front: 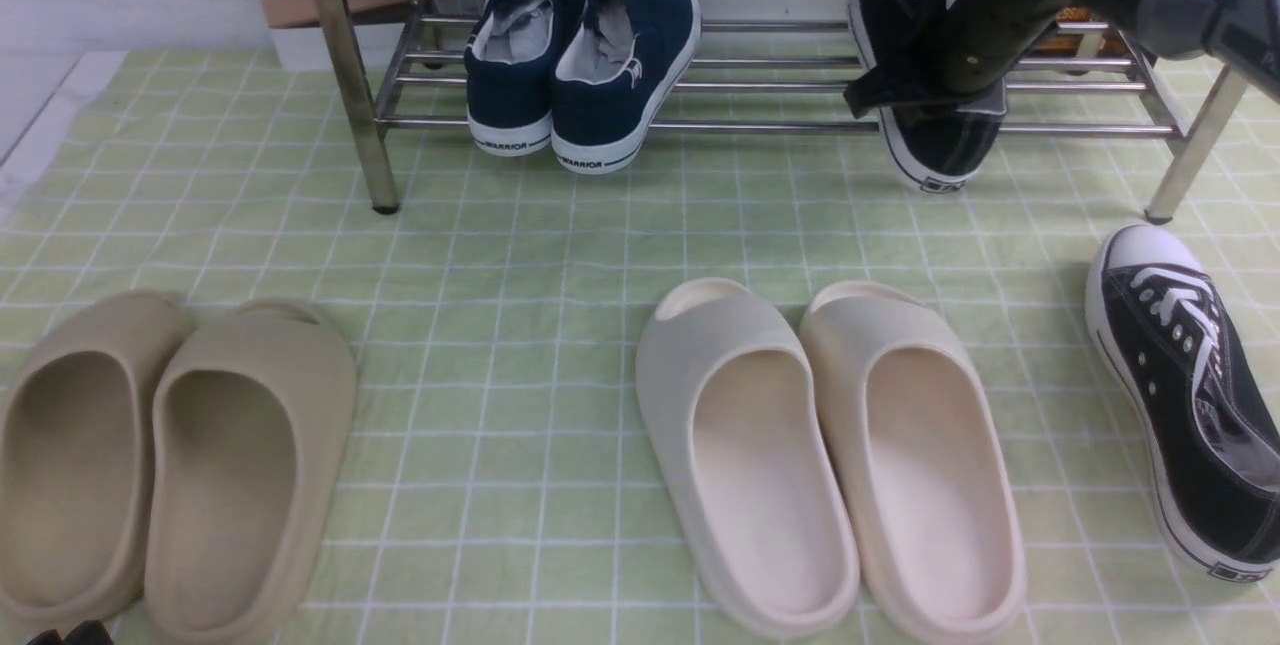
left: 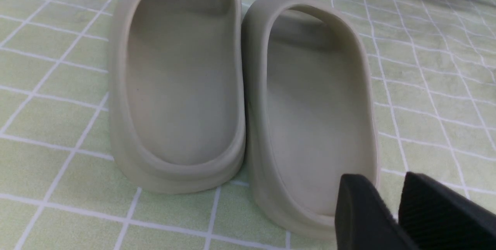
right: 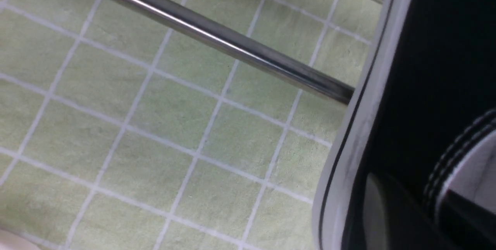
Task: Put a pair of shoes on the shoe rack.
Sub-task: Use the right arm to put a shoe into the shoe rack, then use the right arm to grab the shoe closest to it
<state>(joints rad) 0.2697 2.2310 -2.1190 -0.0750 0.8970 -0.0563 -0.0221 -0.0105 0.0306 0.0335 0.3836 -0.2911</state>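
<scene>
The chrome shoe rack (front: pixel 760 126) stands at the back of the cloth. My right gripper (front: pixel 938 90) is shut on one black sneaker (front: pixel 940 153) and holds it over the right part of the rack's lower shelf, heel toward me. The right wrist view shows that sneaker's white sole and black canvas (right: pixel 426 68) beside a rack bar (right: pixel 217 35). The other black sneaker (front: pixel 1190 395) lies on the cloth at the right, white toe cap toward the rack. My left gripper (left: pixel 389 199) is low at the front left, its fingers close together and empty, by a beige slide.
Two navy WARRIOR sneakers (front: pixel 580 65) sit on the rack's lower shelf, left of centre. A pair of beige slides (front: pixel 170 455) lies at the front left and shows in the left wrist view (left: pixel 248 87). A pair of cream slides (front: pixel 830 445) lies at the front centre.
</scene>
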